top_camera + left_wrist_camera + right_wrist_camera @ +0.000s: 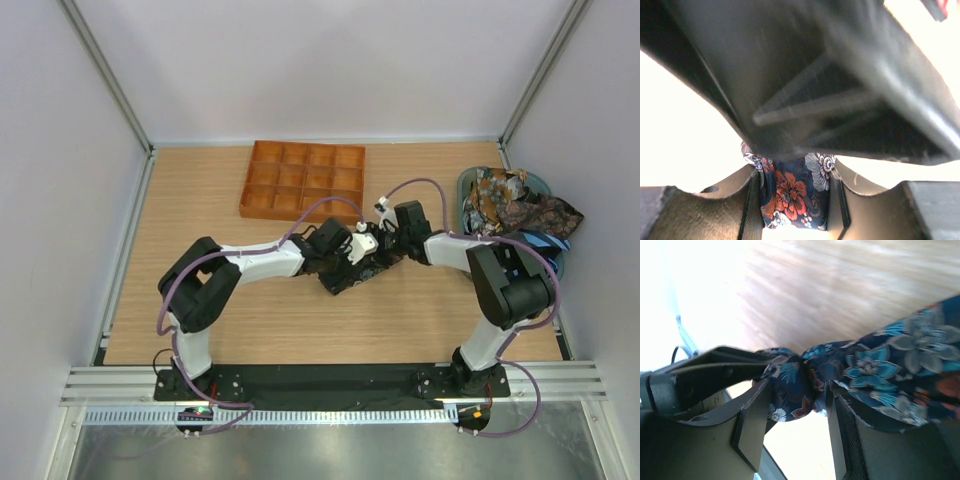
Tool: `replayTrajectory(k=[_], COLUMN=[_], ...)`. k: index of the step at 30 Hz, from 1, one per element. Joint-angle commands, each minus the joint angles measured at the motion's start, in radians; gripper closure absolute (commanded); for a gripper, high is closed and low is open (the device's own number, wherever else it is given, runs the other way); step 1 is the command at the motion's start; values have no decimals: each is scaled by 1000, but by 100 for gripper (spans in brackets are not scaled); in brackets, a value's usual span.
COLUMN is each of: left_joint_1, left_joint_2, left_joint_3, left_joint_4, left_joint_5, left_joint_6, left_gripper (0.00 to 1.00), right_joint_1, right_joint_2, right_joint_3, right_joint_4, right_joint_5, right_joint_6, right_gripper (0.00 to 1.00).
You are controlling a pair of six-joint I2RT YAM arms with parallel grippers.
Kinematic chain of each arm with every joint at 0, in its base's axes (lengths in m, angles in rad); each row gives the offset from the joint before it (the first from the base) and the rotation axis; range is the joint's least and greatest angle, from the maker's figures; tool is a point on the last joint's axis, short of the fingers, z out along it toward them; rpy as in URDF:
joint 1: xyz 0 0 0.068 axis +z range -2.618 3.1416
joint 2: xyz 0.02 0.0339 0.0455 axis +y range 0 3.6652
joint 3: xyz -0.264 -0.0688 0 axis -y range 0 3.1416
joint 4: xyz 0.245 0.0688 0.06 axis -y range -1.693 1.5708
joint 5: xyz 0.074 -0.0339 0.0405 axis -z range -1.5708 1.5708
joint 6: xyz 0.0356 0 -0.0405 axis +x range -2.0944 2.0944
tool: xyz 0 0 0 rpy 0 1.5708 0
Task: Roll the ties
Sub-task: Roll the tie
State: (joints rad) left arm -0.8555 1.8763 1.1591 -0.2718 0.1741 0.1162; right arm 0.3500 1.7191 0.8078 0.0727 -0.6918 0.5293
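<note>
Left gripper (796, 200) clamps one tie, right gripper (795, 415) part open at it, orange tray (300, 146) beyond.

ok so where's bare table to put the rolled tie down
The table is bare left of the tray and in the front strip between the arm bases. Crowded: the middle, where the left gripper holds the tie and the right gripper is part open at it, and the basket of ties at right.
</note>
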Motion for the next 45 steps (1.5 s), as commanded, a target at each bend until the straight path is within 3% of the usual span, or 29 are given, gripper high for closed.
replayTrajectory(k=[1, 12, 35, 45], left_joint_1=[-5, -7, -7, -5], left_joint_2=[75, 69, 72, 90], left_joint_3=[-19, -9, 10, 21], left_joint_4=[-130, -144, -168, -185], left_joint_5=[-45, -53, -65, -62], left_joint_6=[-27, -41, -46, -43], left_gripper=[72, 73, 72, 73], right_joint_1=[-37, -77, -56, 20], right_joint_2=[-104, -170, 25, 111], right_joint_3=[-1, 63, 234, 326], right_joint_4=[12, -186, -257, -343], right_joint_5=[49, 434, 572, 727], right_joint_6=[40, 12, -38, -100], right_gripper=[46, 57, 54, 55])
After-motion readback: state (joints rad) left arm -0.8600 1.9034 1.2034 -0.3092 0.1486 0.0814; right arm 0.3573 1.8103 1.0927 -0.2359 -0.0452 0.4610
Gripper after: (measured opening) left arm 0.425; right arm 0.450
